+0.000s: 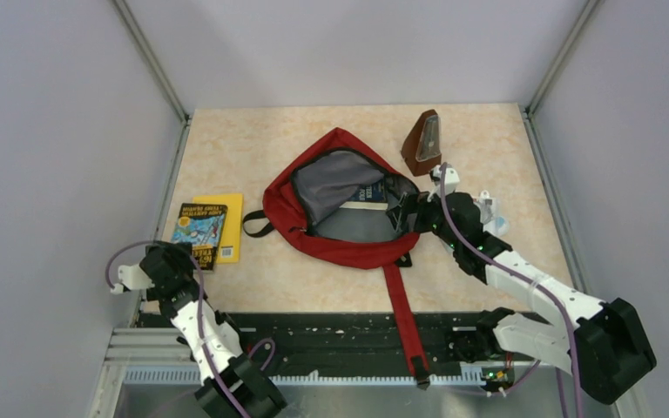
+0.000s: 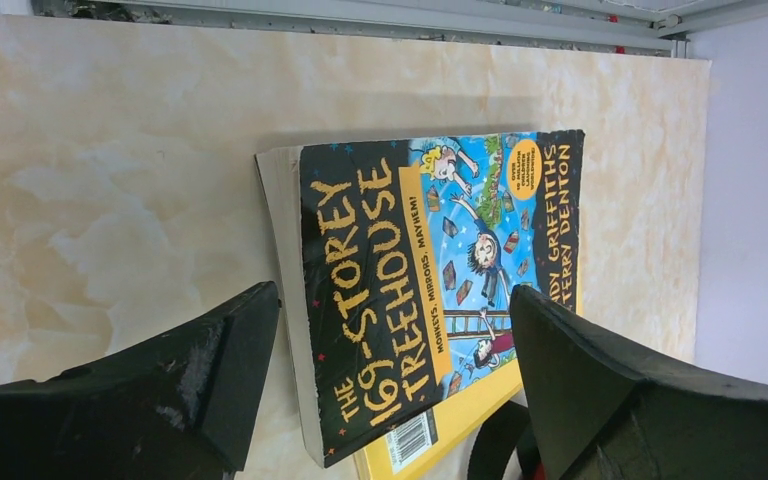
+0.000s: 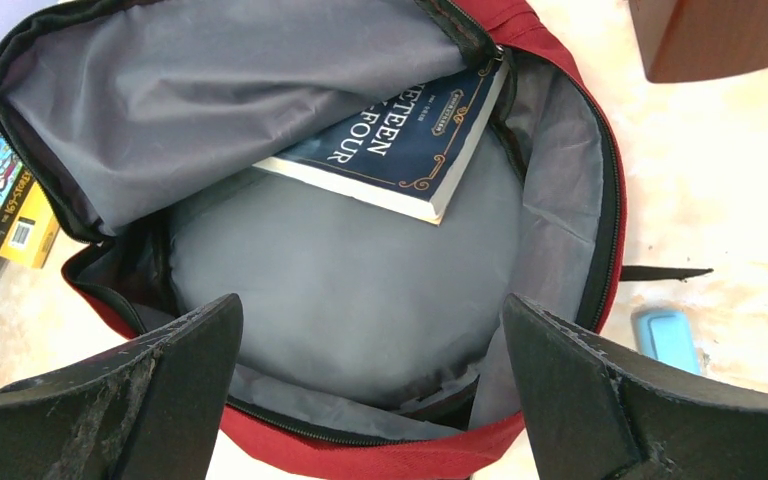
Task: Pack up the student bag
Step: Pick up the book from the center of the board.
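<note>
One navy book (image 3: 410, 135) inside unzipped student bag (image 1: 348, 251); left pincer (image 2: 390, 305), right pincer (image 3: 372, 308) both spread, empty.

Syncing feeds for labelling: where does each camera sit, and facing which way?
Top external: above and behind, looking down at table and student bag; left arm, right arm show.
Left wrist: looks down on the Treehouse book; open left gripper shows.
Right wrist: looks into the bag; open right gripper shows.
Shared: top and right wrist both show the navy book.
</note>
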